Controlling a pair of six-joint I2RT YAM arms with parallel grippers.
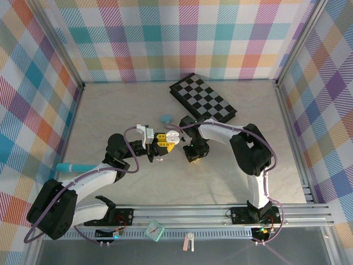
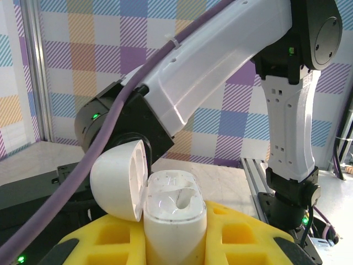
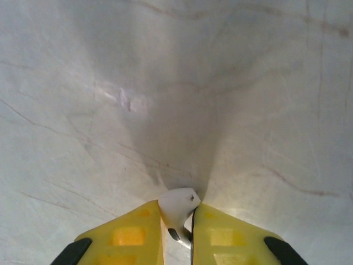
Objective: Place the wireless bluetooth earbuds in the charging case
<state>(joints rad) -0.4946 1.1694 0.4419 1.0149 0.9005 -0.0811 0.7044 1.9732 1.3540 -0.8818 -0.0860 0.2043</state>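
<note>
My left gripper (image 2: 175, 245) is shut on the white charging case (image 2: 175, 221), held upright between its yellow fingers (image 2: 248, 232). The lid (image 2: 118, 179) is flipped open to the left and the sockets inside look empty. In the top view the case (image 1: 172, 136) sits mid-table at the left gripper (image 1: 165, 141). My right gripper (image 3: 179, 221) is part open around a white earbud (image 3: 177, 207), between its yellow fingers just over the marble table (image 3: 165, 83). From above, the right gripper (image 1: 194, 151) points down, just right of the case.
A black checkerboard (image 1: 203, 99) lies at the back, right of centre. A small pale blue piece (image 1: 165, 118) rests behind the case. A teal item (image 1: 71, 165) lies at the left. Metal frame rails (image 1: 287, 110) and plaid walls bound the table. The right arm (image 2: 220, 72) looms close behind the case.
</note>
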